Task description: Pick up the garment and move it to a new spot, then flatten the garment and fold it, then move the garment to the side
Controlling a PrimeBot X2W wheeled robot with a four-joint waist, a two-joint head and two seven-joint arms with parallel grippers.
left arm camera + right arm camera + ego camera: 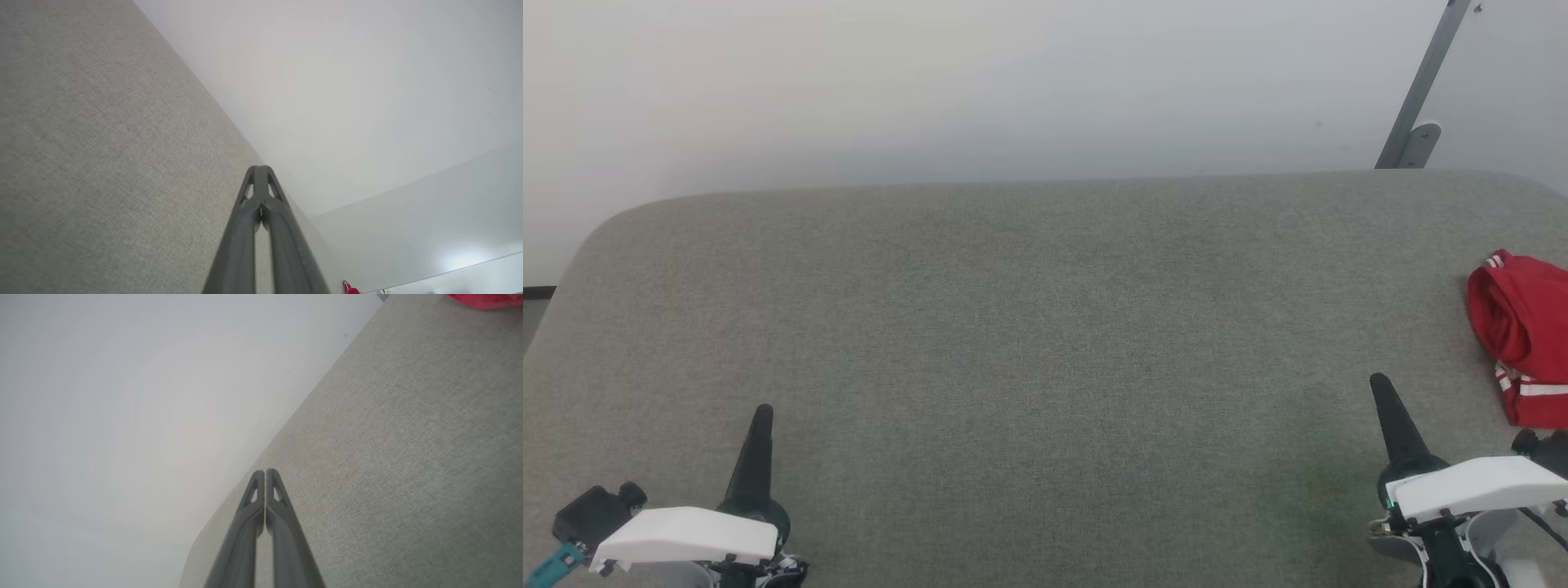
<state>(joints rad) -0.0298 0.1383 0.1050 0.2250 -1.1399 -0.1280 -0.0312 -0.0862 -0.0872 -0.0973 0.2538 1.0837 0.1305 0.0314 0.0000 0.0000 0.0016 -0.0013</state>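
The left fingers [239, 245] are pressed tip to tip, holding nothing, over the near left of the surface [1045, 327]. The right fingers [286, 539] are likewise closed and empty at its near right. The garment [1523, 327] lies folded at the surface's right edge, cut off, its lettering hidden. The surface is grey woven cloth. Beyond its far edge stands a pale wall [931, 82] and a slanted metal strut [1421, 90].

Grey table [1029, 327] lies bare and passable throughout, except the folded garment [1523, 327] at its right edge.
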